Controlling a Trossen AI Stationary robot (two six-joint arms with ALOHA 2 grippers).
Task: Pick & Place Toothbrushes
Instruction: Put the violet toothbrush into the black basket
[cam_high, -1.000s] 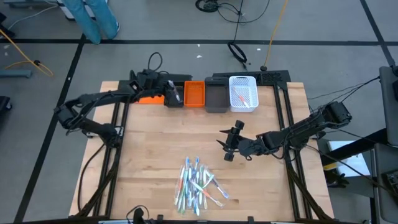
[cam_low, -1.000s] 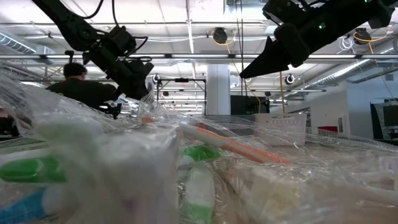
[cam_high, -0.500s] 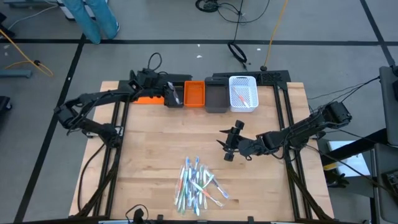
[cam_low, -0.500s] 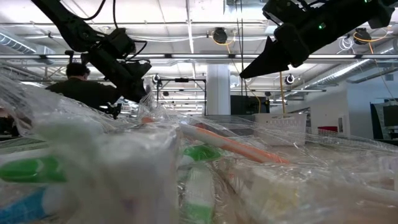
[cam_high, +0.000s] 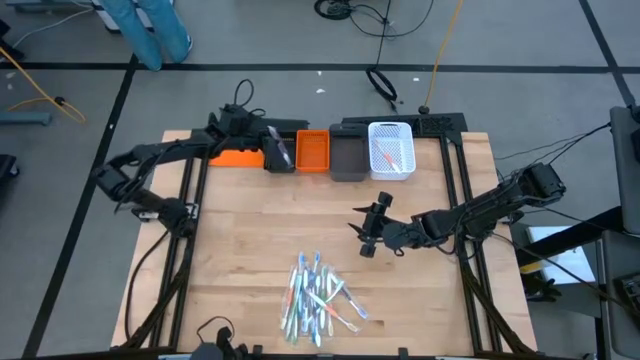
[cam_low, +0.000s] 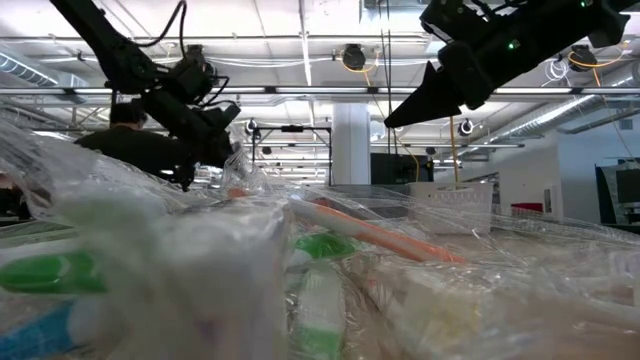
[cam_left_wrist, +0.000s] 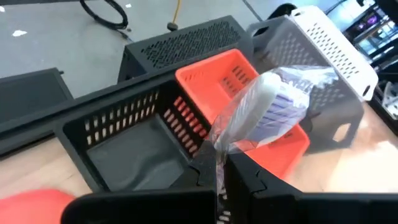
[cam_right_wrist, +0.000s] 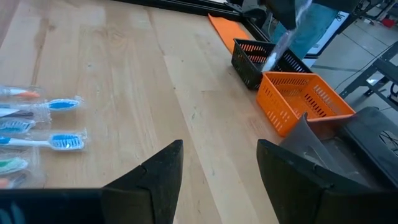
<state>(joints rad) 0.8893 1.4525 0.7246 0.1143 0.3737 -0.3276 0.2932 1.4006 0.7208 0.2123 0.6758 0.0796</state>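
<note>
A heap of wrapped toothbrushes, blue, green, pink and white, lies on the wooden table near its front edge; the same toothbrushes fill the low view. My left gripper hovers over the black bin at the far left, shut on one wrapped toothbrush. My right gripper hangs open above the middle of the table, right of the heap, with nothing between its fingers. My left gripper pinches the clear wrapper's near end between its two fingers. The fingers slant down toward the bins and lie along the toothbrush. The white and purple brush head sticks out ahead of the fingers, lifted clear above the black and orange bins.
A row of bins stands at the far edge: black, orange, grey and white, the white one holding one toothbrush. A flat orange piece lies left of the black bin. Bare wood lies between bins and heap.
My left arm has swung a little toward the table's far edge. Its gripper has sunk slightly and rolled over the black bin, still shut on the wrapped toothbrush.
</note>
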